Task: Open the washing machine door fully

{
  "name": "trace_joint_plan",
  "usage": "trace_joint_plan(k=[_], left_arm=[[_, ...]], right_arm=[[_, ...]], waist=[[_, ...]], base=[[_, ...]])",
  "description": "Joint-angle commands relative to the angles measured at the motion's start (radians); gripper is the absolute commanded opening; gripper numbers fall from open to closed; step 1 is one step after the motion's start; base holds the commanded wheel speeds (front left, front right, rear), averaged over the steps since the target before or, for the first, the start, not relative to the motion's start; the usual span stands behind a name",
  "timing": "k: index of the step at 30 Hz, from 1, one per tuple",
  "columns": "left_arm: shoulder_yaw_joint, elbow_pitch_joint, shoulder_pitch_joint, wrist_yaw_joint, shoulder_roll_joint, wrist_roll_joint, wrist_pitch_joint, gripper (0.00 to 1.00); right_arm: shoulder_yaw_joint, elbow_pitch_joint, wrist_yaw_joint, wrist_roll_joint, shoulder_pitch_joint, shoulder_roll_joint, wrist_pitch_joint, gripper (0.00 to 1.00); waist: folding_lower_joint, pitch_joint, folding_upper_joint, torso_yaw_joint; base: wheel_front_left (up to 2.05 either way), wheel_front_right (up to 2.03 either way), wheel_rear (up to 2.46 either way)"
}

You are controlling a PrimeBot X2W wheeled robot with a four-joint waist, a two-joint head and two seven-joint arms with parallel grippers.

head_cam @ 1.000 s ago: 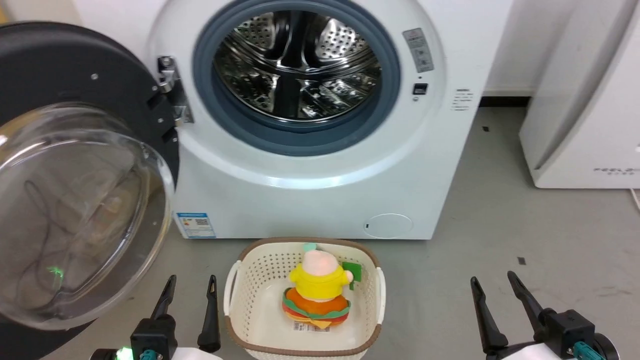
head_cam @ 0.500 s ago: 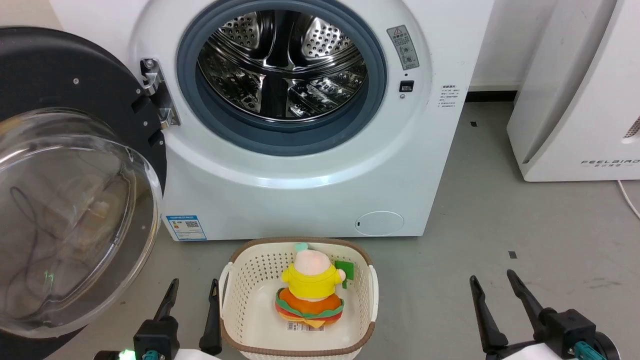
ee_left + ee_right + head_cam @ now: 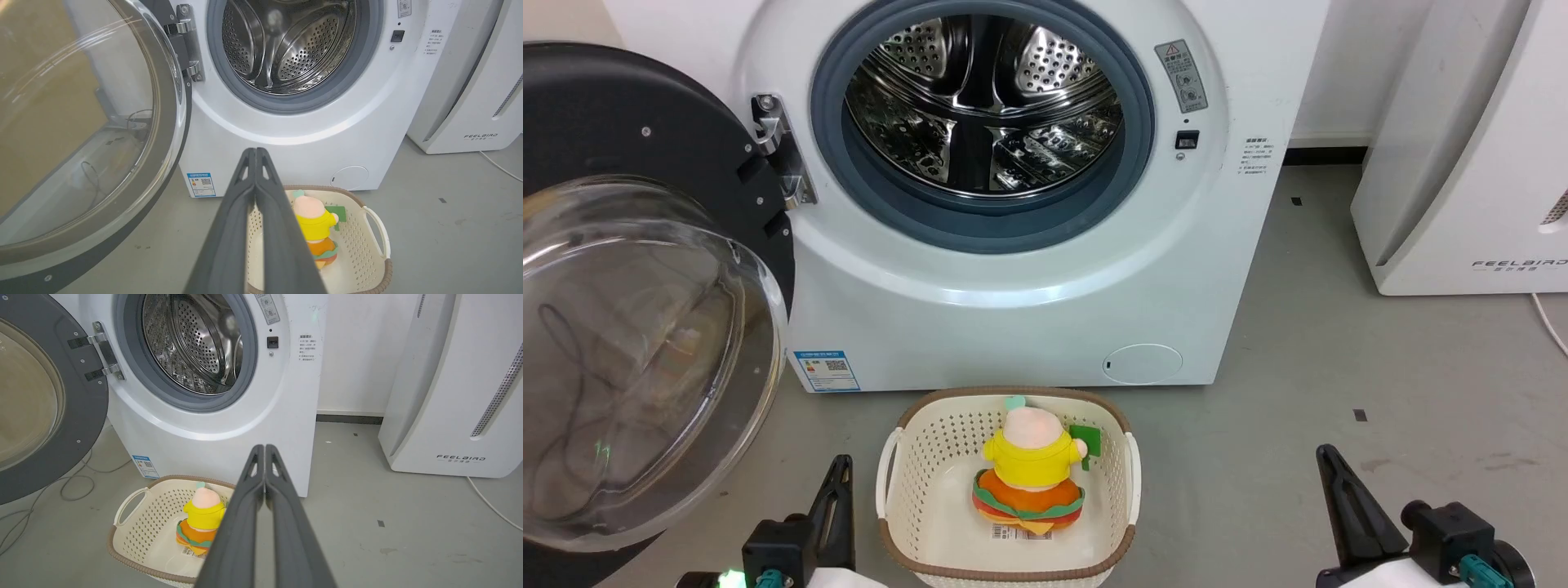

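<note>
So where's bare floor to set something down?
Widest free patch: floor right of the basket, between washer and white appliance. A narrow strip lies between basket and door. Crowded directly before the washer, where the basket sits.

Its dark tapered fingers (image 3: 836, 506) join black blocks (image 3: 1454, 531) bearing teal plugs (image 3: 1470, 569)

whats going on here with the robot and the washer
The washing machine door stands wide open to the left on its hinge, leaving the steel drum of the washing machine exposed. Nothing is being handled: the left gripper and right gripper are both shut and empty, low in front of the machine, touching nothing. A basket with a plush toy in it sits on the floor between them.
</note>
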Motion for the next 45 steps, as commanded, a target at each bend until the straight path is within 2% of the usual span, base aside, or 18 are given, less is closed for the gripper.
trace_joint_plan(k=[1, 45], left_arm=[[0.002, -0.010, -0.003, -0.003, 0.000, 0.004, 0.007, 0.00], [0.021, -0.084, -0.016, -0.017, -0.013, 0.030, 0.095, 0.00]], right_arm=[[-0.001, -0.011, 0.000, -0.005, -0.003, 0.000, 0.009, 0.00], [-0.009, -0.075, 0.000, -0.033, -0.016, 0.001, 0.091, 0.00]], waist=[[0.0000, 0.000, 0.0000, 0.001], [0.0000, -0.001, 0.0000, 0.010]], base=[[0.00, 0.00, 0.00], [0.00, 0.00, 0.00]])
